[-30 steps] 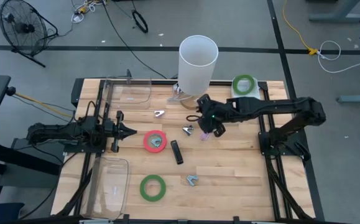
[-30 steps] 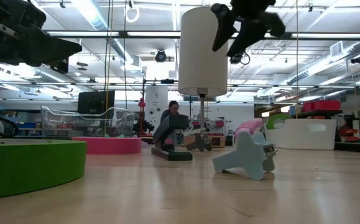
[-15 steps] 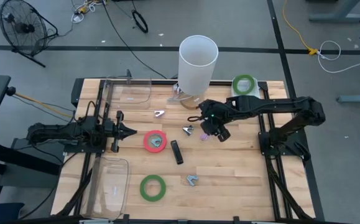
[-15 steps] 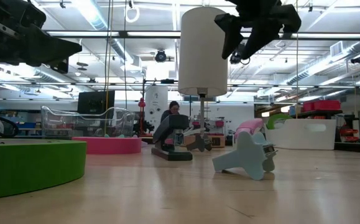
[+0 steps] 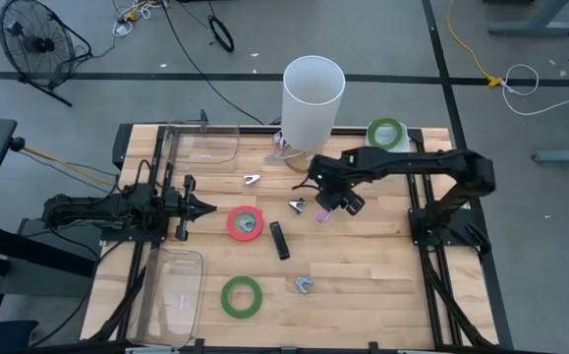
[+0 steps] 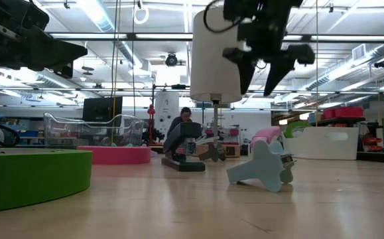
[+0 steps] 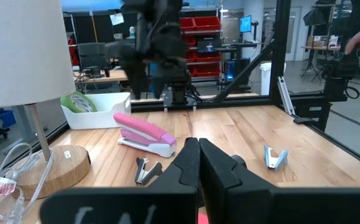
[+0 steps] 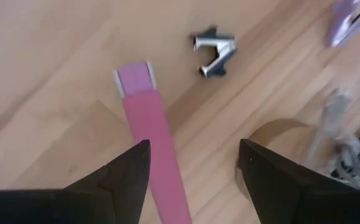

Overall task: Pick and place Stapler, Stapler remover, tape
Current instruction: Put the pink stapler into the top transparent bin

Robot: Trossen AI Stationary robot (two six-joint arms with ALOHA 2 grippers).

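Seen from the right wrist outward: right gripper (image 8: 192,180) hanging above the table, fingers (image 8: 114,177) parted and grasping nothing. Directly beneath, pink stapler (image 8: 150,130) lying flat on the wooden table (image 8: 49,56), its long axis running roughly through the gap between the fingers and out ahead of them, rather than across it (judged: no wrist turn needed for the jaws to close across the narrow body). Just beyond the stapler's far end, a metal staple remover (image 8: 214,55), apart from it.

Farther off, in the high view: red tape ring (image 5: 245,223) near mid-table, a green tape ring (image 5: 242,296) by the near edge, another green ring (image 5: 385,132) at the far corner.

Farthest: left gripper (image 5: 208,206) parked at the left side, pinched together, empty. Right arm plainly the nearer to the stapler.
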